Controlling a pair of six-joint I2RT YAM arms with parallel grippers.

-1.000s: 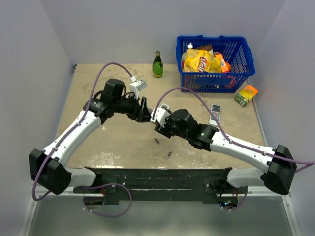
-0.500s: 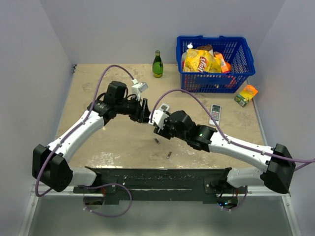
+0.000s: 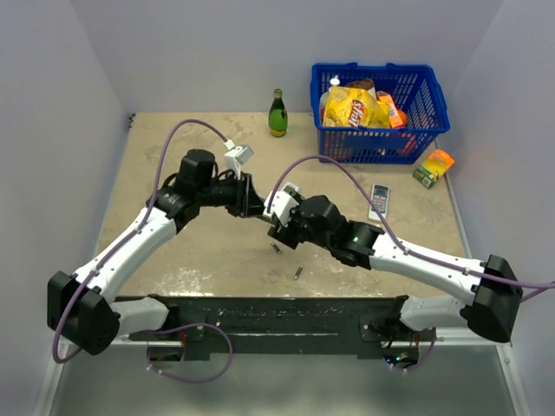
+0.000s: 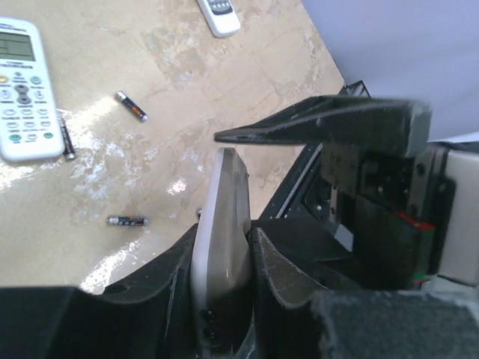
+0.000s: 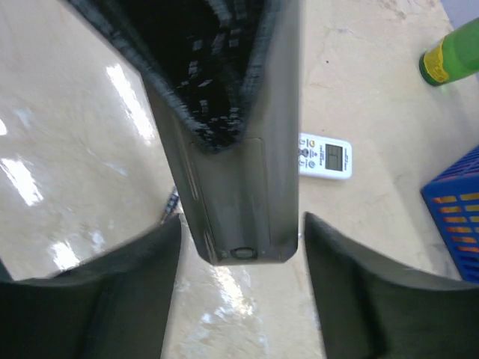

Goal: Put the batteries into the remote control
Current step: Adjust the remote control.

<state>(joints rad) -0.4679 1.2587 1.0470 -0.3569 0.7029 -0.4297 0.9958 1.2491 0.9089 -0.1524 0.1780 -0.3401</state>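
Note:
My left gripper [image 4: 224,233] is shut on the remote control [image 4: 223,217] and holds it edge-on above the table, white face to the left and grey back to the right. In the right wrist view the remote's grey back [image 5: 239,187] hangs between my right gripper's [image 5: 241,224] open fingers, with gaps on both sides. In the top view the two grippers meet mid-table, left [image 3: 254,206] and right [image 3: 276,225], and hide the remote. Two batteries [image 3: 276,249] [image 3: 297,273] lie on the table below them. They also show in the left wrist view [image 4: 131,106] [image 4: 126,221].
A white remote [image 4: 22,90] lies on the table under the arms, and another white remote [image 3: 379,199] lies right of centre. A blue basket [image 3: 381,143] of snacks stands back right, a green bottle [image 3: 277,113] at the back, and an orange-green carton [image 3: 434,167] at the right edge.
The left arm has shifted slightly left and toward the front, and its gripper has just closed on the remote. The right gripper has followed and stays around the remote's end.

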